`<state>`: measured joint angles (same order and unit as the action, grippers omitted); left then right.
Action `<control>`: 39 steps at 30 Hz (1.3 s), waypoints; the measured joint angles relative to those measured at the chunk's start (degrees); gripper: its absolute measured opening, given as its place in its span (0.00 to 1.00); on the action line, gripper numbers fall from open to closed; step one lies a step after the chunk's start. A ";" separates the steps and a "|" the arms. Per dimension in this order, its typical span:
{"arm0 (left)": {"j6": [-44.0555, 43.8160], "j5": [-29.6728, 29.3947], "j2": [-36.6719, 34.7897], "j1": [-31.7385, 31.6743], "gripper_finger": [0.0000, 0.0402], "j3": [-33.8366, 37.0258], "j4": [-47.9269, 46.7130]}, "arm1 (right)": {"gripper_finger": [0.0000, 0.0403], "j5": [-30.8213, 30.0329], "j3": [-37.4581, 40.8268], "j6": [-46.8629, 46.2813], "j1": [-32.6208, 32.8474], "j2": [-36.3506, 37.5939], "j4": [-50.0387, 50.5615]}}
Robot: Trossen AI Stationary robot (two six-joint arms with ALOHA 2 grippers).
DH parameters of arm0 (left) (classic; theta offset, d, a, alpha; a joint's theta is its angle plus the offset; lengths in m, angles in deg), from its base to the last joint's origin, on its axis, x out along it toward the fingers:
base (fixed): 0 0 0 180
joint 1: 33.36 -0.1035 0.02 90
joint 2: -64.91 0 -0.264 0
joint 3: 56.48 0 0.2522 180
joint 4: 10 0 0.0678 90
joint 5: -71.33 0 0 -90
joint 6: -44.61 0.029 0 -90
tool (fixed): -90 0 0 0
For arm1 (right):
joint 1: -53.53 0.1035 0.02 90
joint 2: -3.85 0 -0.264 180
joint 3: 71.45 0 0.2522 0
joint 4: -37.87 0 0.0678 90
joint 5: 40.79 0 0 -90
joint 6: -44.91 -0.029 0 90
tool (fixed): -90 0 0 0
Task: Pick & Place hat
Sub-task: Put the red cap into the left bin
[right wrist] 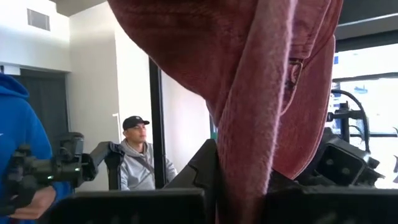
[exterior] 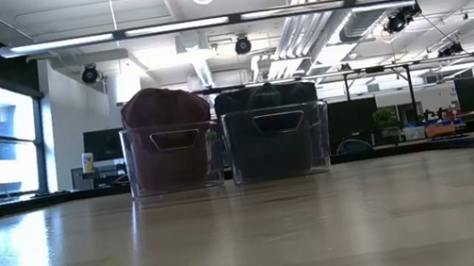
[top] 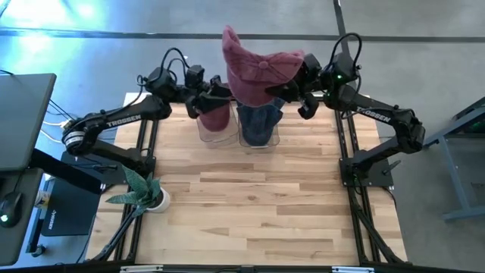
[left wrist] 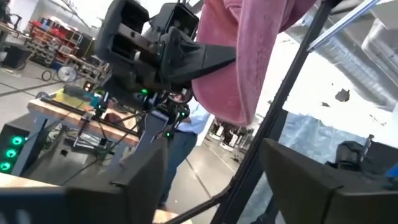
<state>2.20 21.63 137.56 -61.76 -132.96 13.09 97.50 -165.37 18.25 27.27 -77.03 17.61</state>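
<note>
A dark red hat [top: 254,68] is held up over two clear bins at the table's far edge. The left bin [exterior: 174,157] holds dark red hats and the right bin [exterior: 276,141] holds dark blue ones. My right gripper [top: 294,70] is shut on the hat's right side. My left gripper [top: 218,91] stands open just left of the hat, above the left bin. Its own wrist view shows its fingers [left wrist: 140,186] wide apart with nothing between them. Both grippers are above the low view's picture. My right gripper pinches a fold of the hat's cloth [right wrist: 249,165] between its two fingers, coming at it from the table's right and slanting a little upward. The hat [left wrist: 249,56] is lifted clear of the bins, and its loose part hangs beside and below the fingers.
A small potted plant [top: 144,193] stands near the table's left edge. A dark monitor [top: 23,121] sits off the table to the left. The wooden tabletop [top: 250,205] stretches toward the near edge. People [right wrist: 140,158] are in the room beyond the table.
</note>
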 joint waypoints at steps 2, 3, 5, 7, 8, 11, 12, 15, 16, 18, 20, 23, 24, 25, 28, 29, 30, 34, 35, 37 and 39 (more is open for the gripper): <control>0.06 -2.84 0.69 1.20 0.67 -0.07 0.97 | 0.03 -0.11 0.00 0.06 0.00 -0.02 0.56; 0.07 -4.08 1.14 1.94 0.68 -0.50 1.17 | 0.02 -0.12 0.00 0.10 0.00 -0.02 0.68; 0.09 -5.61 2.37 3.04 0.69 -1.63 1.52 | 0.02 -0.03 0.00 0.10 0.00 -0.02 0.85; 0.19 -5.38 3.99 4.11 0.69 -2.91 3.36 | 0.02 0.10 0.00 0.10 0.00 -0.02 1.54; 0.56 -4.66 4.81 4.71 0.68 -3.75 4.64 | 0.03 0.22 0.00 0.09 0.00 -0.02 1.82; 1.88 -3.63 5.97 6.14 0.67 -6.46 5.94 | 0.03 0.84 0.00 -0.21 0.00 -0.02 2.35; 1.98 -3.47 5.99 6.13 0.66 -7.17 5.86 | 0.03 1.04 0.00 -0.21 0.00 -0.02 2.59; 3.29 -2.88 5.98 5.91 0.62 -8.90 4.94 | 0.02 1.86 0.00 -0.30 0.00 -0.02 3.48; 3.89 -2.24 5.98 5.86 0.60 -9.27 4.09 | 0.02 2.02 0.00 -0.32 0.00 -0.02 3.64; 5.20 -1.29 5.99 5.91 0.54 -9.77 2.10 | 0.03 2.16 0.00 -0.35 0.00 -0.02 3.75; 7.08 -0.17 6.05 5.99 0.45 -9.84 1.47 | 0.03 2.27 0.00 -0.46 0.02 -0.02 4.15; 9.71 1.65 6.05 5.92 0.27 -9.84 1.35 | 0.04 2.26 -0.02 -0.28 0.07 0.00 5.84; 9.79 2.21 6.05 5.90 0.21 -9.84 1.25 | 0.04 2.28 -0.02 -0.29 0.08 -0.01 6.63; 9.78 2.96 6.07 5.86 0.14 -9.84 0.99 | 0.04 2.47 -0.02 -0.31 0.07 0.00 7.28; 10.78 4.34 6.05 6.03 0.03 -9.85 -0.59 | 0.05 3.78 -0.02 -1.20 0.07 0.00 8.67; 11.15 4.36 6.03 6.25 0.04 -9.86 -1.29 | 0.06 4.21 -0.02 -1.93 0.03 0.00 9.33; 11.54 4.27 6.02 6.48 0.05 -9.88 -1.86 | 0.08 4.62 -0.02 -2.74 -0.19 0.02 10.30; 13.32 4.14 6.02 6.64 0.03 -9.88 -5.26 | 0.21 9.99 -0.02 -6.82 -2.98 0.00 15.50; 13.89 4.00 6.02 6.64 0.02 -9.88 -6.76 | 0.25 12.23 -0.02 -8.45 -4.10 0.00 16.60; 14.93 3.97 6.02 6.29 0.01 -9.90 -9.97 | 0.32 18.15 -0.02 -12.73 -6.78 -0.08 19.02; 14.94 4.28 5.84 5.88 0.02 -9.90 -12.43 | 0.36 24.08 -0.02 -15.96 -9.63 0.00 20.61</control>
<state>17.14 25.91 143.40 -55.88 -142.86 0.66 121.57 -165.39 2.28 17.64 -77.03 38.23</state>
